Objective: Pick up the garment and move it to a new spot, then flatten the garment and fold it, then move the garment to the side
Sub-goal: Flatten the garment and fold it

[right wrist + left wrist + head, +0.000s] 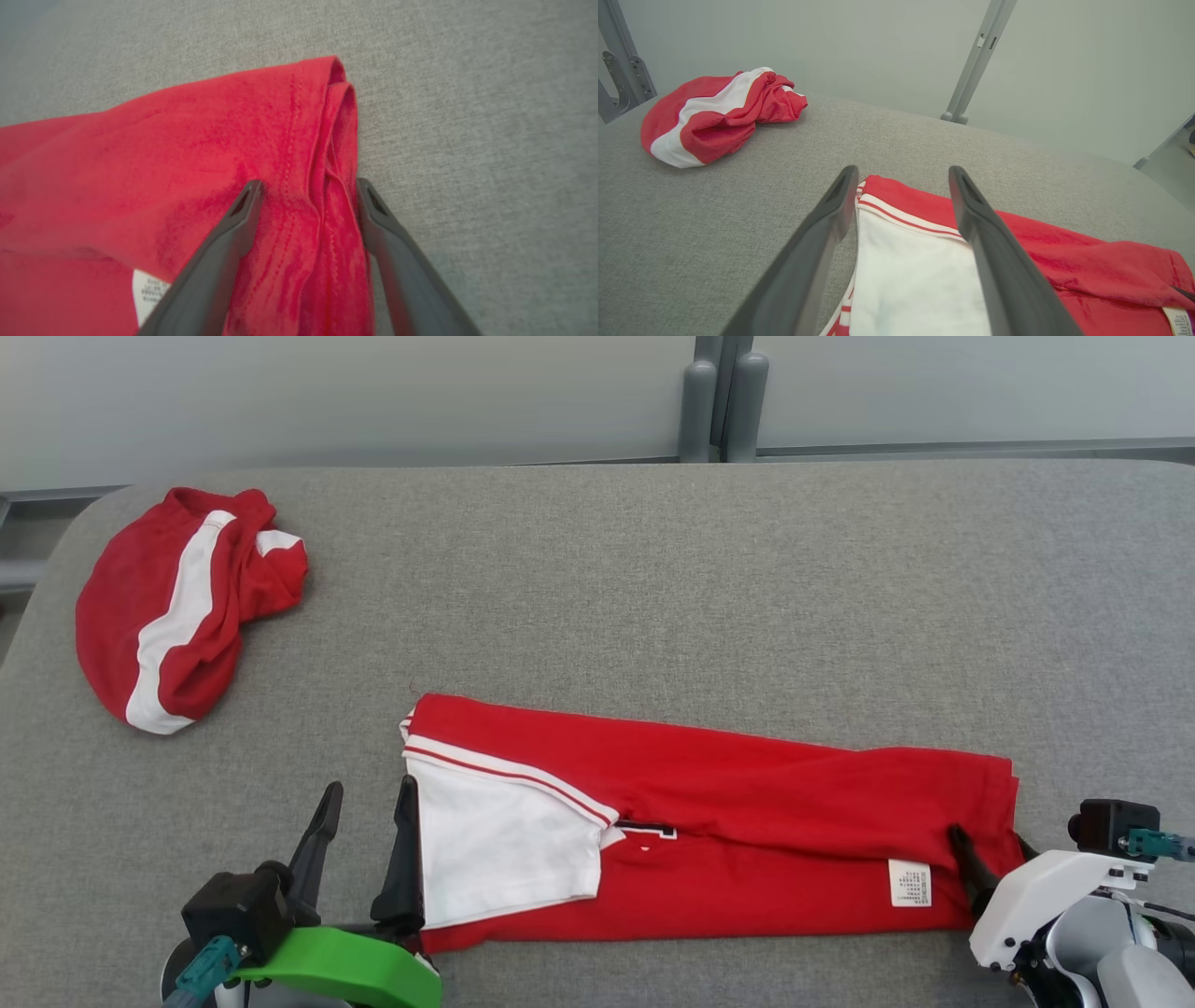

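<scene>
Garment (pixel 747 821) edge sits inside spread right hand, left hand (pixel 369 786) spread and empty

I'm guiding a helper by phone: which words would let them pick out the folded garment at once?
On the grey table, look along the near edge. The folded garment lies there as a long flat red strip with a white panel at its left end, unlike the crumpled garment at the far left corner.

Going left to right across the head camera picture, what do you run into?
First the crumpled red-and-white garment → left gripper, jaws open → folded red shirt → right gripper, jaws open at the shirt's right end.
</scene>
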Motion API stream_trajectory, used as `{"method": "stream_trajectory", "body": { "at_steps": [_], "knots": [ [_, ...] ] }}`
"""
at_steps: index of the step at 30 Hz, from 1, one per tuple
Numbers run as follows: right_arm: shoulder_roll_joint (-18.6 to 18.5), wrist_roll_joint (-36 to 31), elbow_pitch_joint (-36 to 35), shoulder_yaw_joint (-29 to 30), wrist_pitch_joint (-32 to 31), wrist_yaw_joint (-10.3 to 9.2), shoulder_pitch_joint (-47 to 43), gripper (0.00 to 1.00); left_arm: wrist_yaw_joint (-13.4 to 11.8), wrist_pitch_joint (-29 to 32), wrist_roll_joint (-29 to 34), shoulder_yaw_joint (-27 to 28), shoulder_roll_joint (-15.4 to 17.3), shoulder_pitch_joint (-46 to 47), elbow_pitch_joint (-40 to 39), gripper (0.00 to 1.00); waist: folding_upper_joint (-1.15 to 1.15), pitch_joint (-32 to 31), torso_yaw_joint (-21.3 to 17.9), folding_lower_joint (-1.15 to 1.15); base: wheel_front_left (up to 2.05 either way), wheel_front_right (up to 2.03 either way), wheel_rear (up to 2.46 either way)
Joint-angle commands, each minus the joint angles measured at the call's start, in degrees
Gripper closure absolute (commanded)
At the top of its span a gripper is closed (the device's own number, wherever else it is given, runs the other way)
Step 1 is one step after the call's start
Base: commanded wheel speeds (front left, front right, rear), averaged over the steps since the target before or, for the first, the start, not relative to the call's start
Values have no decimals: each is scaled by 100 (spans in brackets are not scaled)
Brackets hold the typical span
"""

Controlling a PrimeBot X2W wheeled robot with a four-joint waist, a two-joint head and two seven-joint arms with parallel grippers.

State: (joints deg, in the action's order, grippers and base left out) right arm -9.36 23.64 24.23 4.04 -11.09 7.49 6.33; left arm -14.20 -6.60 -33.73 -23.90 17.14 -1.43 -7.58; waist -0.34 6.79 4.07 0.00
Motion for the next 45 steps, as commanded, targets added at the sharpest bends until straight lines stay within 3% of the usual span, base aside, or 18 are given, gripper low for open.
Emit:
{"method": "stream_trajectory", "body": {
  "at_steps": [1,3,7,21,29,35,45],
  "knots": [
    [53,33,9,-56,-32,1,-37,0,-14,-21,-37,16,17,-1,-1,0,34,-2,-4,0,0,0,0],
    [65,69,-47,-99,24,1,-19,52,-29,-21,-52,35,36,-17,-15,0,34,4,-28,0,0,0,0],
    [80,171,-169,-135,109,1,109,100,-54,-6,-57,81,84,-19,-63,0,34,56,-115,0,0,0,0],
    [-517,364,-378,129,-3,-3,446,100,-75,-48,-78,143,96,168,-94,0,34,143,-522,0,0,0,0],
    [-1018,225,-386,747,-198,-3,628,100,-69,-63,-77,83,-2,319,-62,0,34,147,-652,0,0,0,0],
    [-835,539,-854,549,-523,0,534,100,-27,-108,-111,45,-46,328,25,0,34,86,-709,0,0,0,0],
    [-422,1758,-2537,-331,-1515,1,16,100,-7,-107,-125,-25,-59,321,89,0,34,-43,-691,0,0,0,0]
  ]
}}
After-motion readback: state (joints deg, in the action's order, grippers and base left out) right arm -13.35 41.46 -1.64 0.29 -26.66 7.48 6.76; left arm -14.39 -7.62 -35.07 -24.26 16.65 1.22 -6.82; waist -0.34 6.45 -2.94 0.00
